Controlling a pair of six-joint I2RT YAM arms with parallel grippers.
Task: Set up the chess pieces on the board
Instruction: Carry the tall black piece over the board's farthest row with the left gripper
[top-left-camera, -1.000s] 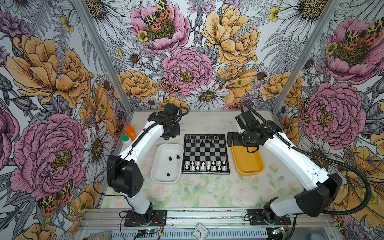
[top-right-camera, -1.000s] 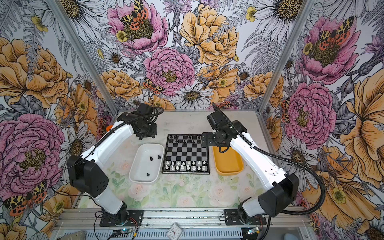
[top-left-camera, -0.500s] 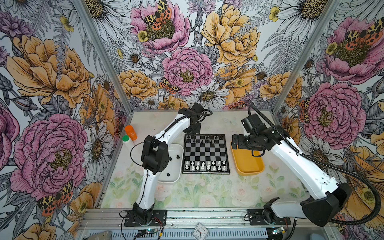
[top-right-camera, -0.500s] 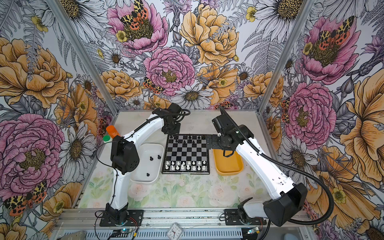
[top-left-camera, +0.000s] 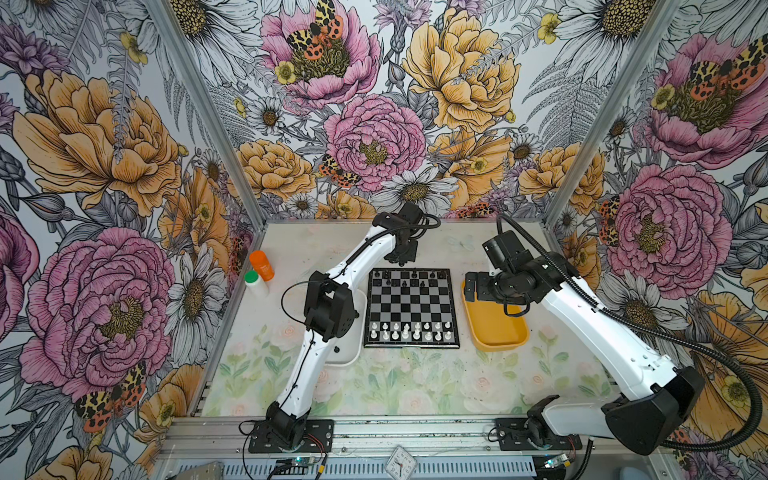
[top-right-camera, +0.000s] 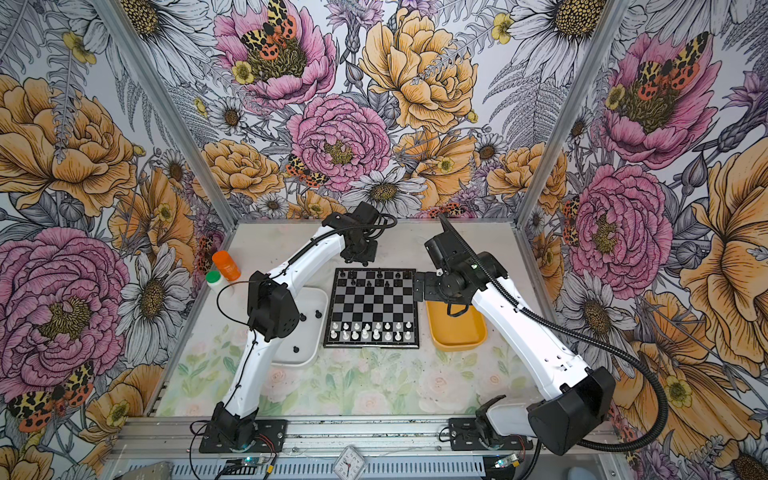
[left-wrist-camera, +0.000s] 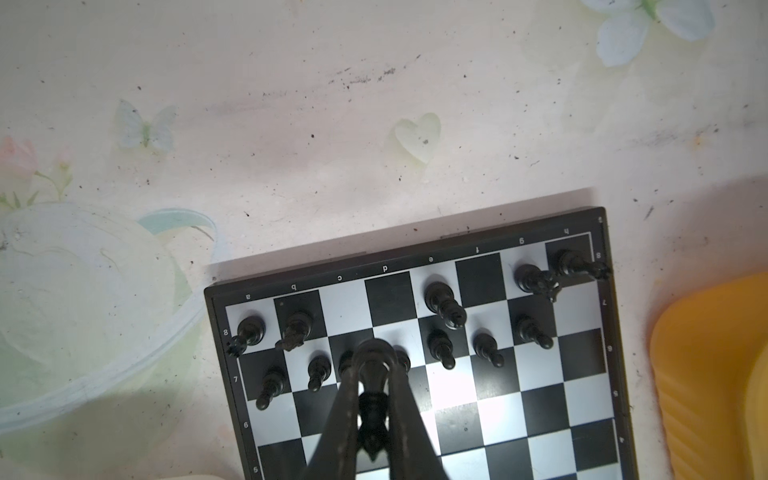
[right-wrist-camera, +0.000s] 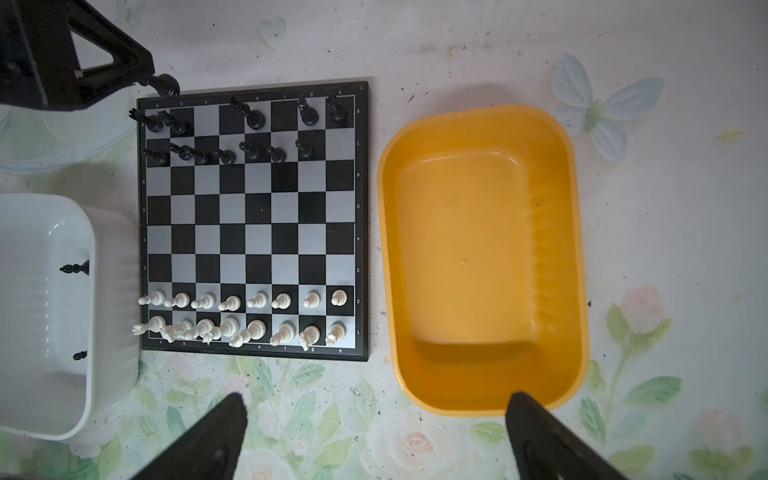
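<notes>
The board (top-left-camera: 411, 345) lies flat mid-table, shown in both top views (top-right-camera: 371, 345). White chess pieces (top-left-camera: 409, 330) fill its two near rows. Black chess pieces (top-left-camera: 409, 278) stand on the two far rows with gaps. My left gripper (top-left-camera: 401, 259) hovers at the board's far-left part, shut on a black chess piece (left-wrist-camera: 374, 415) between its fingers. The right wrist view shows that piece (right-wrist-camera: 164, 85) hanging just beyond the board's far-left corner. My right gripper (right-wrist-camera: 374, 415) is open and empty, held above the table beside the board's right edge (top-left-camera: 471, 286).
A white tray (top-left-camera: 349, 357) left of the board holds a few loose black pieces (right-wrist-camera: 75, 269). An empty yellow tray (top-left-camera: 496, 328) sits right of the board. An orange bottle (top-left-camera: 262, 266) and a green-capped white bottle (top-left-camera: 253, 282) stand at the far left.
My left arm has swung right, carrying its gripper from beyond the white tray to the board's far edge. My right gripper has drifted slightly right and nearer, still open.
</notes>
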